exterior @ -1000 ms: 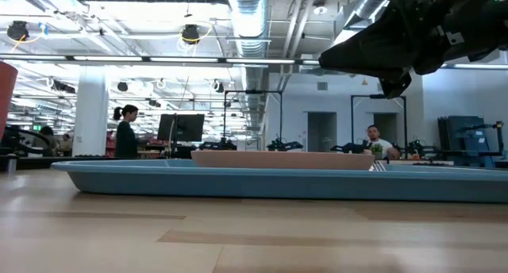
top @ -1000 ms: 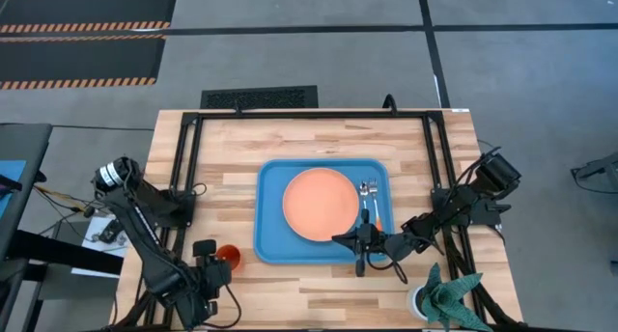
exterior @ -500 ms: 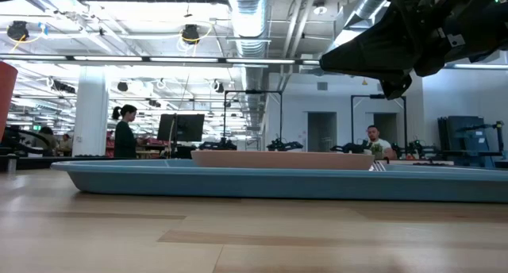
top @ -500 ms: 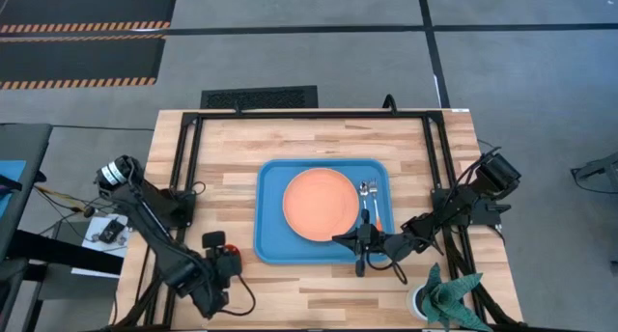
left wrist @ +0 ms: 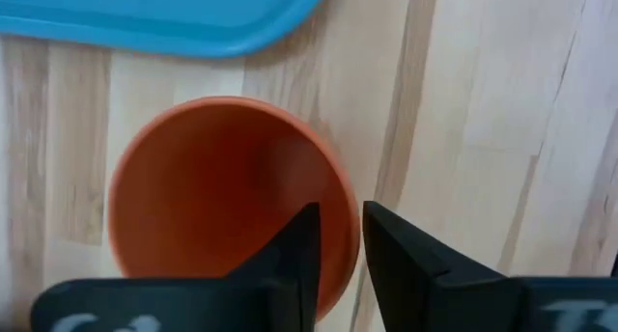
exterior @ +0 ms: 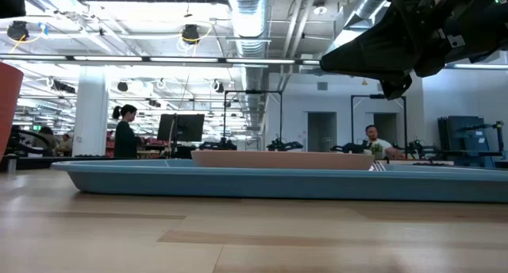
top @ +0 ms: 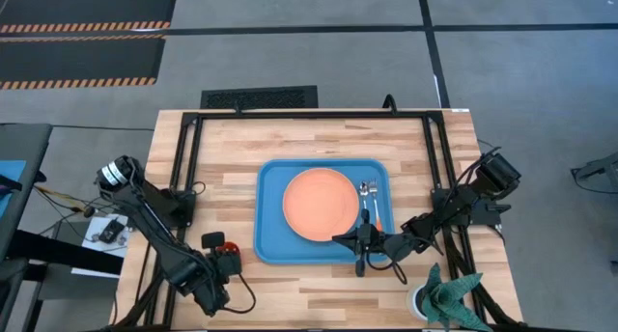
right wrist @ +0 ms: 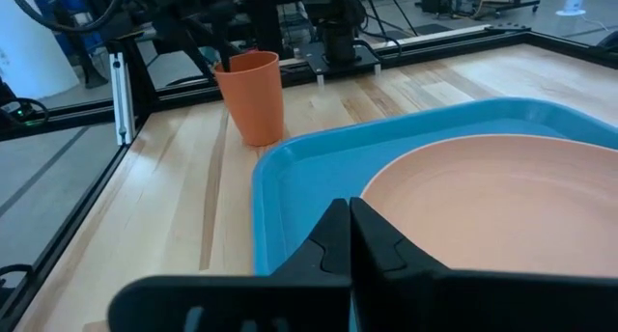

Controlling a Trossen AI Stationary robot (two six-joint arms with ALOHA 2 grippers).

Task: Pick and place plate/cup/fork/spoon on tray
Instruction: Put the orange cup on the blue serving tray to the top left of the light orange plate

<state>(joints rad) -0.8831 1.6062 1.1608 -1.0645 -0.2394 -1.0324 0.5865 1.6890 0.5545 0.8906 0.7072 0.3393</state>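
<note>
The orange cup [left wrist: 222, 197] stands upright on its base on the wood, left of the blue tray [top: 270, 245]; it also shows in the right wrist view [right wrist: 253, 96] and at the low view's left edge [exterior: 8, 106]. My left gripper [left wrist: 338, 221] is over it from above, closing on its wall. The salmon plate [top: 320, 205] lies in the tray, with the fork and spoon [top: 368, 199] side by side to its right. My right gripper [top: 359, 243] is shut and empty, hovering over the tray's near rim. My left gripper is closing on the cup's rim [left wrist: 333, 178] on the side facing the table's near edge. One finger [left wrist: 301, 245] is inside the cup and one finger [left wrist: 396, 250] outside, with the wall between them. The fingers point down from above. The cup stands upright on the table.
A potted plant [top: 446, 298] stands at the table's near right corner. Black frame rails [top: 189, 168] run along the table's left, right and far sides. People [exterior: 125, 132] show in the room beyond the table.
My left gripper has gone toward the table's far and right edges, from beside the cup to over it, and now covers the cup in the high view. It is still moving.
</note>
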